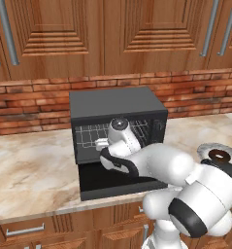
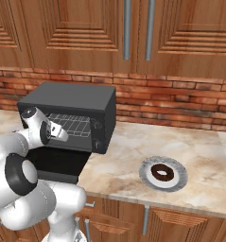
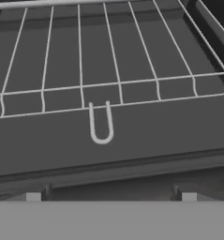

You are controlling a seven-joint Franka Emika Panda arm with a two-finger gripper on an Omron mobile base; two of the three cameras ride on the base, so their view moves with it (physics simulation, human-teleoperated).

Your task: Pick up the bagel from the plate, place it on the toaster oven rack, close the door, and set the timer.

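The door [image 1: 122,182] lies folded down flat, stopping just short of the front edge of the desk [image 1: 30,175]. Just above it the hand [image 3: 111,199] hovers, fingers spread wide with nothing between them, facing the rack's [image 3: 108,70] front loop inside the open toaster oven [image 2: 69,101]. The white arm bends forward from low down, its wrist level at the oven's mouth. To the oven's right, bare desk lies open up to the plate [image 2: 178,168], which holds the bagel [image 2: 162,173], well apart from the oven.
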